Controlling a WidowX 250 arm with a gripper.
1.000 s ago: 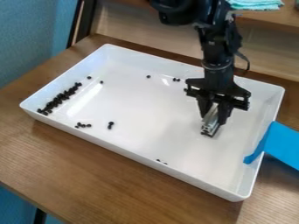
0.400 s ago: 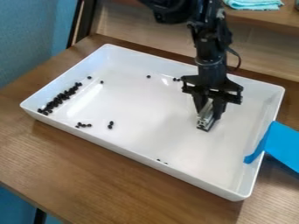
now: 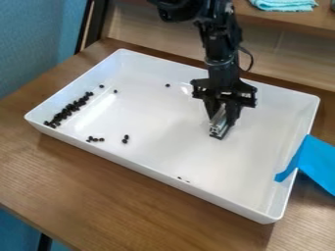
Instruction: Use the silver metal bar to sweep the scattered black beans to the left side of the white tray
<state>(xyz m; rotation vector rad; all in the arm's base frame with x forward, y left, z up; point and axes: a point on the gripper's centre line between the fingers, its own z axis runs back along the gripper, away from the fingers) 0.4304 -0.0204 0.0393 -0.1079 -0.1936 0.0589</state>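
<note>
The black gripper hangs down over the right half of a white tray, shut on a silver metal bar whose lower end points toward the tray floor. Whether the bar's end touches the floor, I cannot tell. A long pile of small black beads lies along the tray's left side. More beads form a short row near the front left, with a little group beside them. A single bead sits toward the back, and a few beads lie close to the front wall.
Blue tape is stuck over the tray's right wall. The tray stands on a brown wooden table. Behind it is a wooden shelf with a folded turquoise cloth. A blue surface is at the left.
The gripper has moved left and toward the back of the tray, with the metal bar still held. The tray has shifted very slightly; the bead pile looks the same.
</note>
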